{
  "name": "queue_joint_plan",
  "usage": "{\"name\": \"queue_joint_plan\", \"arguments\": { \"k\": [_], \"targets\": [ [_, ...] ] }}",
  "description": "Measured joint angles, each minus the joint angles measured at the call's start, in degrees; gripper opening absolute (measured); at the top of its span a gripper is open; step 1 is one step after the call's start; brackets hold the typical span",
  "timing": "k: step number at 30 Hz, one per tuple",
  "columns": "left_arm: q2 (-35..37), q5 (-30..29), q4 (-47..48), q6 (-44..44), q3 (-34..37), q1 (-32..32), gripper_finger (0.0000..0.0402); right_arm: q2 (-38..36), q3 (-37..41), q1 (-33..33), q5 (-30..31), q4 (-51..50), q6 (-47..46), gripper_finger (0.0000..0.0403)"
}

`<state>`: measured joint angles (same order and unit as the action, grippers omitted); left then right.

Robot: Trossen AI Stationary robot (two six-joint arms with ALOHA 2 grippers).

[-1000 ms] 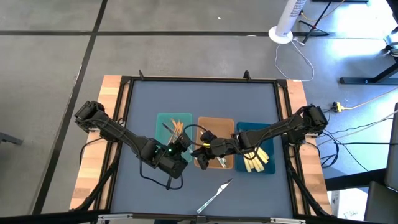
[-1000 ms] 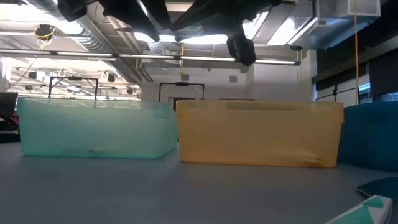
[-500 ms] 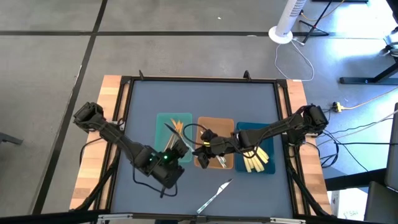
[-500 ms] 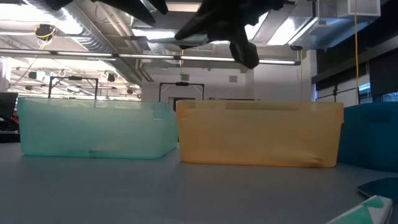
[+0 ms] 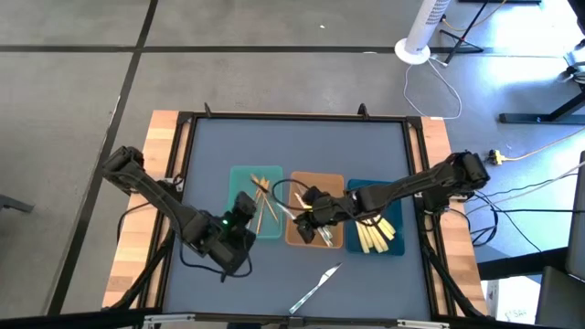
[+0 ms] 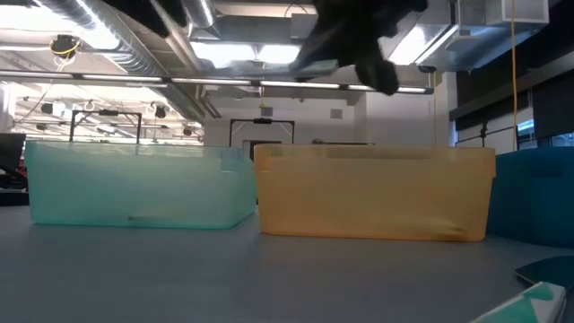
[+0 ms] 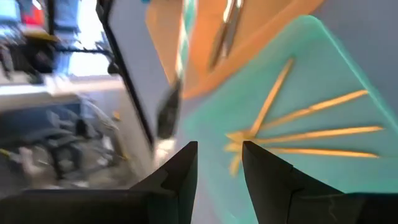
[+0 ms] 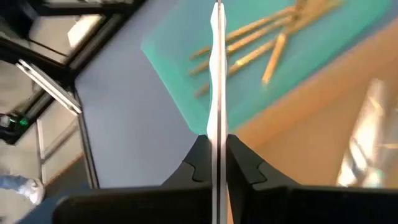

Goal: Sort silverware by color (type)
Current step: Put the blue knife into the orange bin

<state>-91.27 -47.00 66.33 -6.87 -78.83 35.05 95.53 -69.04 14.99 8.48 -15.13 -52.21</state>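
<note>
silver utensil [image 8: 217, 74]: shiny metal | teal tray [image 6: 134, 184]: translucent plastic | table [image 5: 302, 146]: matt blue

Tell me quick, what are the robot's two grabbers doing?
Left gripper: open, holding nothing.
Right gripper: shut on a silver utensil.

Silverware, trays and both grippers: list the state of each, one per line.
left gripper: open, empty, beside the teal tray's near edge.
right gripper: shut on silver utensil, above the tan tray.
gold utensils: lying fanned in teal tray.
silver pieces: lying in tan tray.
yellow-handled utensils: lying in dark-blue tray.
loose silver utensil: lying on the table, unsorted.
</note>
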Motion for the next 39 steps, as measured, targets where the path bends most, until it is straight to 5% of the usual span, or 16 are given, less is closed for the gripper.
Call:
{"name": "queue_joint_plan", "arguments": {
  "k": [9,17,27,39],
  "targets": [
    [9.7,6.4,7.4,18.3,1.6,0.7,0.012,-6.9,0.0,0.0,2.8,-15.6,0.0,0.0005],
    [21.9,5.6,-0.5,30.6,15.1,3.2,0.012,-9.1,1.0,0.0,6.0,-26.1,-4.7,0.0005],
    [25.0,6.2,-16.5,30.5,27.8,4.5,0.012,-9.1,10.7,1.0,6.1,-20.9,-15.5,0.0004],
    [25.0,6.2,-23.0,30.3,30.6,4.5,0.012,-7.6,13.0,5.8,8.6,-14.3,-19.9,0.0004]
  ]
}}
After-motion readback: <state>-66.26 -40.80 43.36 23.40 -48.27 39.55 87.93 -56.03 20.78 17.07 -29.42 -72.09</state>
